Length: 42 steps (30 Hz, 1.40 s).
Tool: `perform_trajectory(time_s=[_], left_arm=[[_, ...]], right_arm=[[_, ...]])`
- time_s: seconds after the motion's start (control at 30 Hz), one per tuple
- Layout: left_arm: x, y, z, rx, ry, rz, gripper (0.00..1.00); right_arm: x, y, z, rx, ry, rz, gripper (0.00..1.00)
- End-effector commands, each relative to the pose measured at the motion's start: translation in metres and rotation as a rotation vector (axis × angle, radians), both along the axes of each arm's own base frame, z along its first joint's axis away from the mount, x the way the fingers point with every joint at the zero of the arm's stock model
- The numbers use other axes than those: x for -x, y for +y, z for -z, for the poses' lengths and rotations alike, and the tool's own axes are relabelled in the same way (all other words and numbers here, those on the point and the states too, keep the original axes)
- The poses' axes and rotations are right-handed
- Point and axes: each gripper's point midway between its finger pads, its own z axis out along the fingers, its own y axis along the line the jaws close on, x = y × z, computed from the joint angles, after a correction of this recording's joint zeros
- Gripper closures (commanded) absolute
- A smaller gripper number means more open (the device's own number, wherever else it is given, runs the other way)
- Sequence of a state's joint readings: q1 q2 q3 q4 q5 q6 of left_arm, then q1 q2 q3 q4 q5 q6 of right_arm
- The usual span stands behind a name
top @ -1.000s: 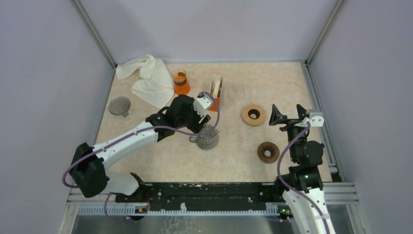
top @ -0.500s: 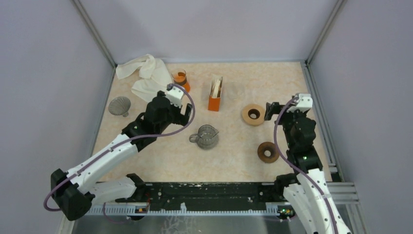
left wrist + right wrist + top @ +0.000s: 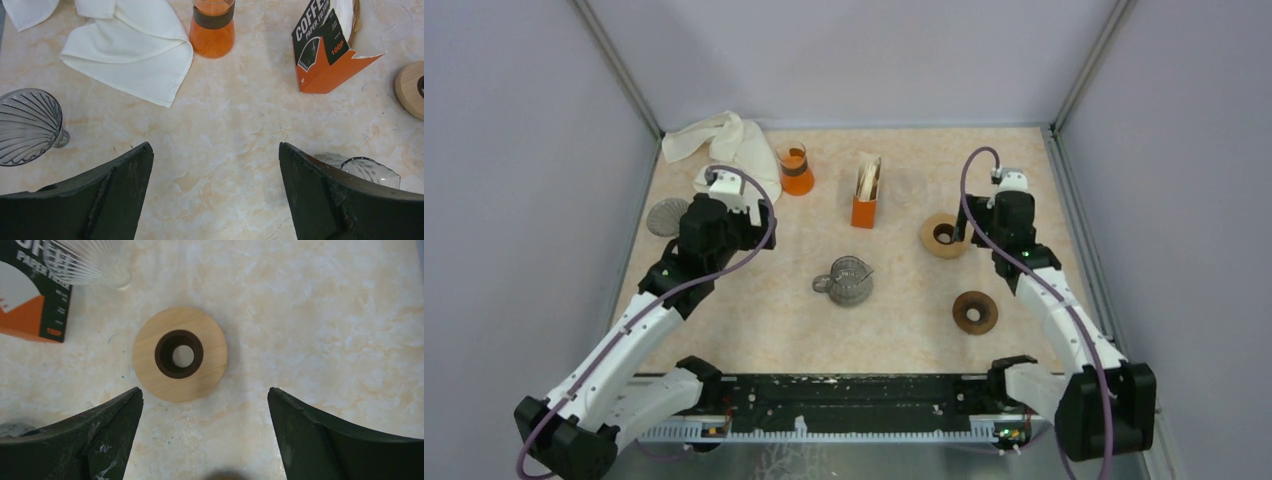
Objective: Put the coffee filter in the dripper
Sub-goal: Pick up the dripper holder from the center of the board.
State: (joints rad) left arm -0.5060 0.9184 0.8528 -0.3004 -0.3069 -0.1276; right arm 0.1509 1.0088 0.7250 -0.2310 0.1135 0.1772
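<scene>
Left gripper point(image 3: 214, 150): jaws wide, nothing held, above the counter point(image 3: 235, 115) between grey dripper point(image 3: 27, 125) and glass jug point(image 3: 849, 280).
Right gripper point(image 3: 204, 392): jaws wide, nothing held, over pale wooden ring point(image 3: 180, 354).
Filters point(image 3: 868, 177): standing in orange box point(image 3: 325, 65), mid-back of counter; clear dripper point(image 3: 87, 260) just beside the box.
Also: cloth point(image 3: 135, 55), orange flask point(image 3: 212, 30), dark ring point(image 3: 975, 311).
</scene>
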Motion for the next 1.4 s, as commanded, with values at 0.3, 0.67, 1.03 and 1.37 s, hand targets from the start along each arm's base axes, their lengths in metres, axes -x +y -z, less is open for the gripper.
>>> perform_trajectory(time_s=[0.3, 0.67, 1.03, 1.37], left_arm=[[0.011, 0.015, 0.014, 0.004, 0.041, 0.002, 0.01], [0.009, 0.021, 0.020, 0.005, 0.051, -0.028, 0.01], [0.006, 0.027, 0.025, 0.000, 0.066, -0.048, 0.01], [0.004, 0.032, 0.027, -0.002, 0.074, -0.066, 0.00]], right_arm=[[-0.056, -0.008, 0.040, -0.049, 0.151, 0.013, 0.09], [-0.076, 0.002, 0.090, -0.065, 0.309, -0.039, 0.22], [-0.079, 0.007, 0.125, -0.064, 0.394, -0.076, 0.39], [-0.078, 0.007, 0.122, -0.053, 0.401, -0.090, 0.62]])
